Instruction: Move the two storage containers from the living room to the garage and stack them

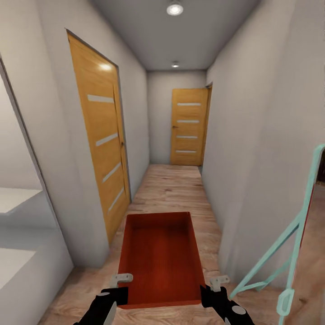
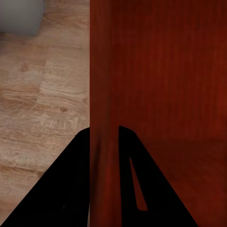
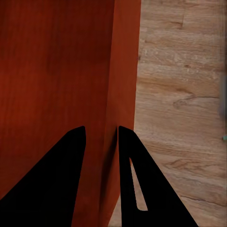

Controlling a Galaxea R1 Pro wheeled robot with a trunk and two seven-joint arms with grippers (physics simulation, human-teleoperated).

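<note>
One orange-red open-top storage container (image 1: 159,257) is carried level in front of me, above the light wood plank floor of a hallway. My left gripper (image 1: 121,289) is shut on its left wall near the close corner. In the left wrist view that gripper (image 2: 104,135) has its black fingers on either side of the thin container wall (image 2: 100,85). My right gripper (image 1: 212,289) is shut on the right wall, and the right wrist view shows that gripper (image 3: 101,135) pinching the container wall (image 3: 124,71) the same way. The container is empty. The second container is out of view.
A narrow hallway with white walls runs ahead. A wooden door (image 1: 103,140) stands on the left and another wooden door (image 1: 188,126) at the far end. A teal-framed stand (image 1: 293,243) leans at the right by an opening. A white ledge (image 1: 18,198) is at the left.
</note>
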